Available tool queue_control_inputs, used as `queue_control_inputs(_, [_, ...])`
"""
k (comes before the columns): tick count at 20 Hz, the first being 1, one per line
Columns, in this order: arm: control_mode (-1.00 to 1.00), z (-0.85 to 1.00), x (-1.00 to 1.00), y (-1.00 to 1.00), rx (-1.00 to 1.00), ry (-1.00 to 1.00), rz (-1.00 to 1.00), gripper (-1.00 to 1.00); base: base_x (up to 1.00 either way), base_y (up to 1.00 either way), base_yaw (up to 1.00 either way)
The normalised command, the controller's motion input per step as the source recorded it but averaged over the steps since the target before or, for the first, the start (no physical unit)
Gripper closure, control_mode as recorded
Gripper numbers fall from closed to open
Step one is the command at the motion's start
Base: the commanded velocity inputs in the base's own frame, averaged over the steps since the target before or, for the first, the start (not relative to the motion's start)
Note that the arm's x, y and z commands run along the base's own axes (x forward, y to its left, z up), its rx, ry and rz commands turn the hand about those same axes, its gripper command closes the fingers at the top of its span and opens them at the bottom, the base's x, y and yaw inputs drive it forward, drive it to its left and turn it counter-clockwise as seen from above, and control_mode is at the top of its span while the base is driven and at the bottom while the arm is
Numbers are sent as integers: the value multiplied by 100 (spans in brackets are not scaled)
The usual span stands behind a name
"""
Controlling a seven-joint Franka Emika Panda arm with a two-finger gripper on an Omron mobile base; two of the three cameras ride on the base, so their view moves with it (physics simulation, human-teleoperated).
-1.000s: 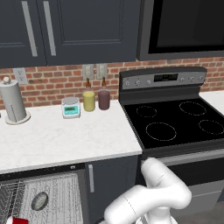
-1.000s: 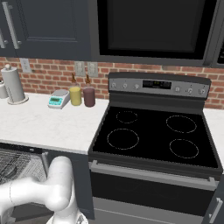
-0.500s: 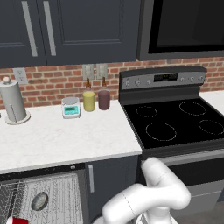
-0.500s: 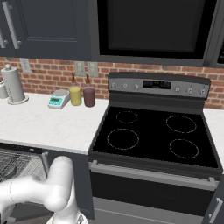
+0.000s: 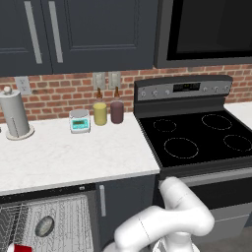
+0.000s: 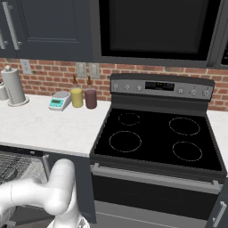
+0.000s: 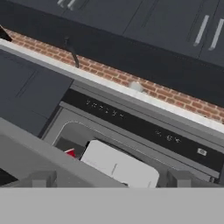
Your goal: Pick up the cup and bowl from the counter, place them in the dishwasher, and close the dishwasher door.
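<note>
Cup (image 5: 19, 247) and bowl (image 5: 44, 226) sit in the dishwasher (image 5: 54, 224) rack; the end effector (image 7: 111, 180), spread wide and empty, faces the door (image 7: 131, 131). Next: swing it shut.

From my left base camera, the counter (image 5: 74, 157) runs left of the stovetop (image 5: 199, 140), with the brick wall behind both. Along the back of the counter I see, left to right, a paper towel roll (image 5: 15, 115), a kitchen scale (image 5: 79, 121) and two jars (image 5: 108, 112) standing side by side, the right one nearest the stove. Below the counter's front edge sits the dishwasher (image 5: 49, 224), its rack showing; the bowl (image 5: 44, 226) lies in that rack, and the cup (image 5: 20, 247) sits in front of it, slightly left, at the picture's bottom edge. Upper cabinets (image 5: 74, 34) hang above the counter.
</note>
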Motion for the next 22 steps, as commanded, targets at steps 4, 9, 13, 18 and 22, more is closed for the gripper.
queue_control_inputs(4, [-100, -52, -1, 22, 0, 16, 0, -100, 0, 0, 0])
queue_control_inputs(9, [-100, -76, 0, 8, -5, 26, 0, -100, 0, 0, 0])
queue_control_inputs(13, [-100, -76, 0, 14, -5, 13, 0, -100, 0, 0, 0])
queue_control_inputs(18, [-100, -33, 3, 18, -3, -3, 0, -100, 0, 0, 0])
queue_control_inputs(22, [-100, -32, 26, 0, -5, -8, 0, -100, 0, 0, 0])
